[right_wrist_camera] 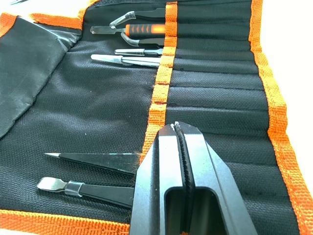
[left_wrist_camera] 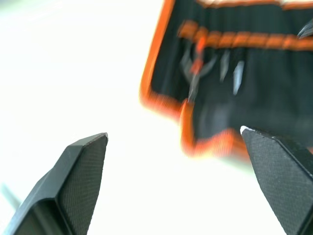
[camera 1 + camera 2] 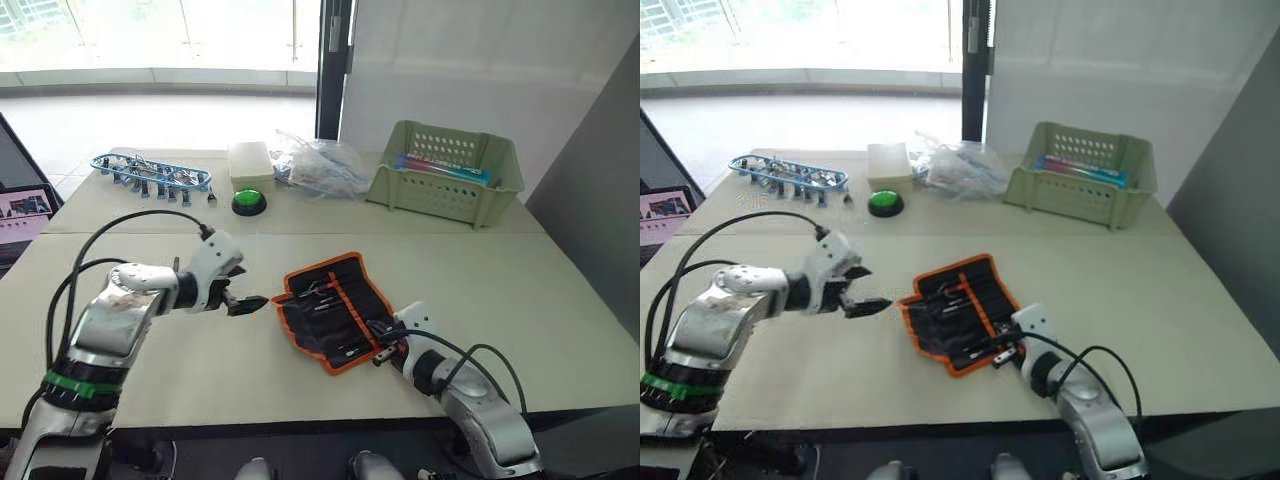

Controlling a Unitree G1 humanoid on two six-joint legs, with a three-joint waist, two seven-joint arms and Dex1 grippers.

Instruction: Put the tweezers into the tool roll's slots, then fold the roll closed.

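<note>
A green basket (image 3: 446, 172), blue clip rack (image 3: 150, 172) and green button (image 3: 248, 202) are sitting behind the open tool roll (image 3: 334, 309). The left gripper (image 3: 250, 302) is hovering open beside it; the right gripper (image 1: 179, 131) is resting closed on it.

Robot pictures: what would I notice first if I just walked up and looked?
The black tool roll with bright orange edging, lying open in the middle of the table, its tweezers tucked into slots. The right end effector, fingers shut, rests on the roll's near end, and the open left end effector hovers just beside its left edge. Farther back sit a green basket and a green button.
</note>
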